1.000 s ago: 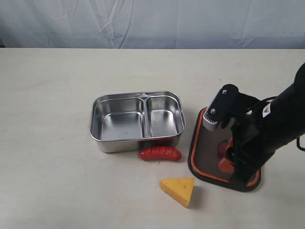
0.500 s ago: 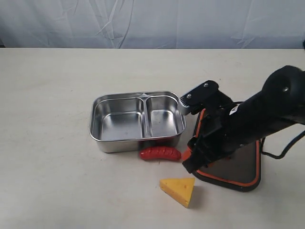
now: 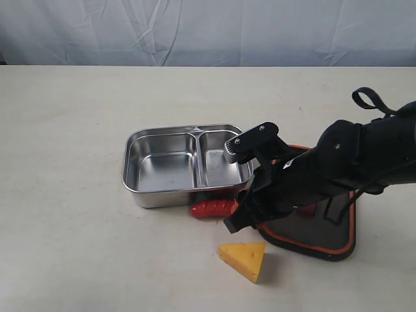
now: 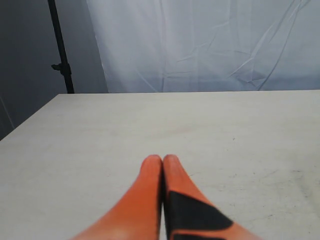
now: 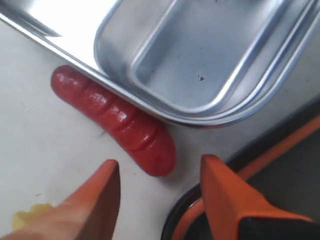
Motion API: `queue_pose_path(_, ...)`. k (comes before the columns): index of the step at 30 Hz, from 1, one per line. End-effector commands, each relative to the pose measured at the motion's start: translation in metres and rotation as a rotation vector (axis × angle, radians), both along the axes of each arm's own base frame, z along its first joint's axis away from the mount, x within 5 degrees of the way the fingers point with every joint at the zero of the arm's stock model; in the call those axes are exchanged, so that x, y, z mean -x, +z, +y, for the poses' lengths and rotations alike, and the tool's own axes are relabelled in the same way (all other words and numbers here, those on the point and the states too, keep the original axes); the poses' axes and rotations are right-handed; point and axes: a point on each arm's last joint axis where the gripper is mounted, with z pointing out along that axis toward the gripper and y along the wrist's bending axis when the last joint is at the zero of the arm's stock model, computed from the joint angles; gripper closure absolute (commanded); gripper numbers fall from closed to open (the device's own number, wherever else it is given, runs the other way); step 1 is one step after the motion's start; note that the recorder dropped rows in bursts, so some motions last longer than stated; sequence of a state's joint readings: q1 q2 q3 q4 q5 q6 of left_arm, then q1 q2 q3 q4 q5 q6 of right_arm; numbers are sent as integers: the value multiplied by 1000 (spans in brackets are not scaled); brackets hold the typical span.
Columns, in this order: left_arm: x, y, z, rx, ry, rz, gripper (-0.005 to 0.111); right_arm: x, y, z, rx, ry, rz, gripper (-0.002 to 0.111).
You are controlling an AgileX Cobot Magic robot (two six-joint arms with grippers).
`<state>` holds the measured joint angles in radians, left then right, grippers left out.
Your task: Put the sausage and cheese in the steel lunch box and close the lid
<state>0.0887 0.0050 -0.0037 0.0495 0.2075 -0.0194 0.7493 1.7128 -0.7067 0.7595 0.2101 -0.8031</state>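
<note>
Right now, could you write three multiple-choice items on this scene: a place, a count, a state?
1. Where is the sausage? A inside the steel lunch box; B on the table, against the box's outer wall; C lifted in the air.
2. How many compartments has the box? A one; B two; C three.
3. The fingers of the right gripper are: A open; B shut on the sausage; C shut, empty.
Answers: 1 B, it lies outside the wall; 2 B, one divider; 3 A, a gap shows between them.
</note>
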Motion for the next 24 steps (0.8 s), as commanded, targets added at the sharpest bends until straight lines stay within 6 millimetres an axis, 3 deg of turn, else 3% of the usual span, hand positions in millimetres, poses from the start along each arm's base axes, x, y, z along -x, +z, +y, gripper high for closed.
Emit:
queue_pose_path(1, 0, 0, 0, 0, -2, -14, 107, -2, -7, 0, 12, -18, 7, 59)
queue_pose_path(16, 0, 0, 0, 0, -2, -14, 107, -3, -9, 0, 14, -27, -4, 59)
queue_pose_path(24, 0, 0, 0, 0, -2, -14, 107, -10, -17, 12, 14, -28, 26, 59)
